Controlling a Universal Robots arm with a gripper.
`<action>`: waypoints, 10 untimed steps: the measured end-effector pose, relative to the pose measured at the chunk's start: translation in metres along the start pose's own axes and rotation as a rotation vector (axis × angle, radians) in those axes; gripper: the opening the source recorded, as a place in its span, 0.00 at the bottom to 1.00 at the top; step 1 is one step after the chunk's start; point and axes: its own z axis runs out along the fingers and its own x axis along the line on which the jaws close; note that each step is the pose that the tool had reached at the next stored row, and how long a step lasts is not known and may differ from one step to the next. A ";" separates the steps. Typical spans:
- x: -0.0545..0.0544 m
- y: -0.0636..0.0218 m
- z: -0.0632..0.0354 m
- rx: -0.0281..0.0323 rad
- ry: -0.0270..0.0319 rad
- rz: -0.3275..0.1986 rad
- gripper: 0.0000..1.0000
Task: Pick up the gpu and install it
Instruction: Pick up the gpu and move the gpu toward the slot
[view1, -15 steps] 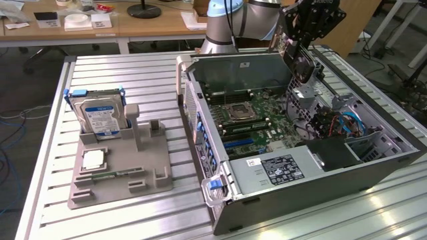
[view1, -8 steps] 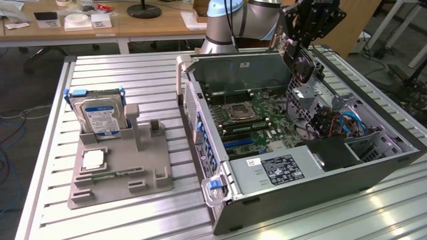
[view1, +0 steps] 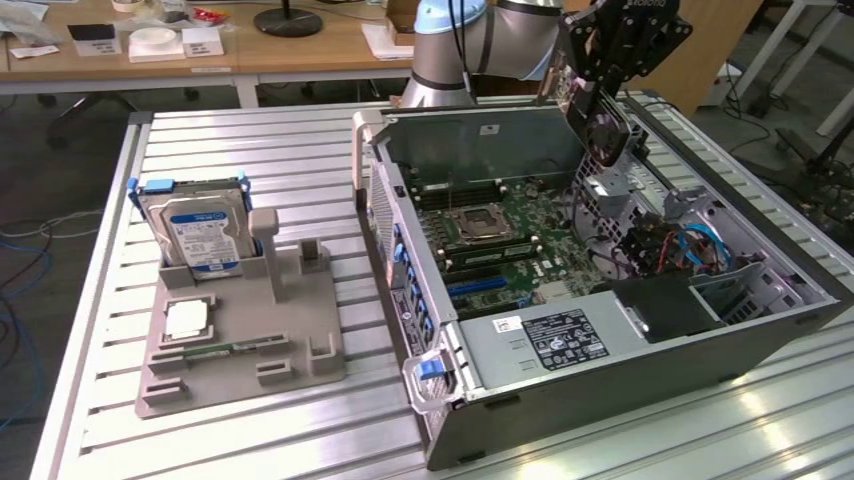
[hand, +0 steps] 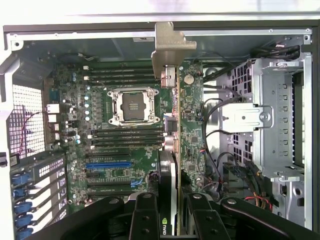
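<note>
1. Gripping the gpu (view1: 603, 125) (hand: 167, 175): the gripper (view1: 603, 72) (hand: 172, 212) is clamping it by the black cooler side, near the NVIDIA logo. The card is sitting edge-on, with its silver bracket (hand: 167, 47) at the far end.
2. It is hovering over the open computer case (view1: 400, 215), above the motherboard (hand: 117, 175) and beside its one CPU socket (hand: 132, 105).
3. At the exterior view's left, the grey holder tray (view1: 300, 330) is carrying one hard drive (view1: 200, 235) upright and one memory stick (view1: 227, 348) flat.

You have the fingers (hand: 145, 217) clamped on the gpu (hand: 169, 170), edge-on above the motherboard (hand: 120, 155), its silver bracket (hand: 167, 47) pointing away from them.
</note>
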 end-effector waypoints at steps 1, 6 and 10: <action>0.000 0.0000 0.0000 0.0000 0.0000 0.000 0.27; -0.005 0.0003 0.0003 0.0002 0.0001 0.000 0.27; -0.012 0.0006 0.0008 0.0001 0.0000 0.000 0.27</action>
